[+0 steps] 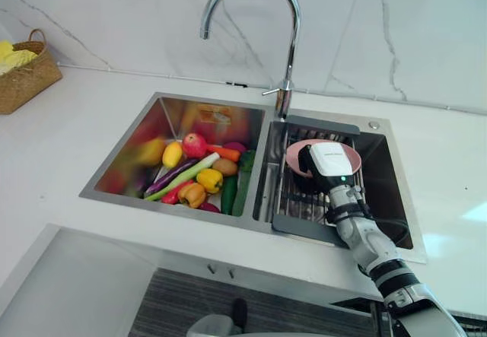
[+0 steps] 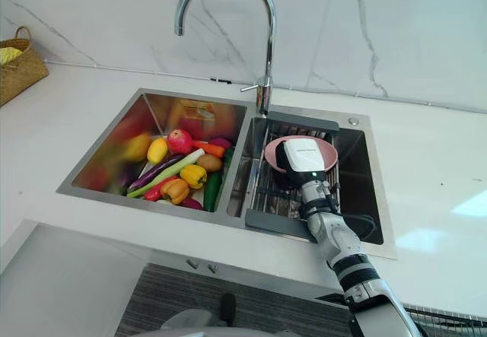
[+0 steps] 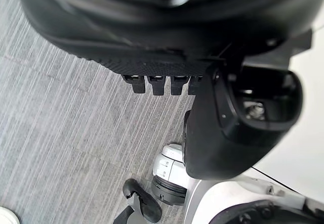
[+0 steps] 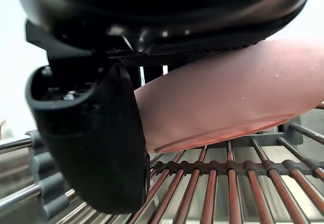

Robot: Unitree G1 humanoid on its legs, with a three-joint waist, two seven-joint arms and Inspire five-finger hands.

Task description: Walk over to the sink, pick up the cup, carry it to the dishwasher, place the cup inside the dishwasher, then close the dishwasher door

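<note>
In the head views we are seeing the right hand [image 1: 329,162] reaching down into the right basin of the steel double sink [image 1: 122,151]. Its white-backed palm is lying over the pink cup [image 1: 295,151]. The cup is just above a wire drainer rack [image 1: 293,200] that is spanning this basin, and only its rim is peeking out on either side of the hand.

The right wrist view is giving us what the head views are hiding. The cup's pink outer wall is pressing close under the palm, its lower edge is clear of the rack's rods, and the dark thumb [image 4: 96,153] is standing just beside that wall. Even so, we cannot tell whether the hand is gripping the cup or merely lying open against it.

Only the head views are showing us the surroundings. The curved faucet [image 1: 291,40] is rising just beyond the hand. To the hand's left, toy vegetables [image 1: 198,173] are lying heaped in the other basin. Far off to the left, a wicker basket [image 1: 23,74] is standing on the white worktop [image 1: 68,139].

The left wrist view is showing the left hand [image 3: 223,133] hanging above a grey streaked floor [image 3: 61,133], well apart from the sink. It is open.
</note>
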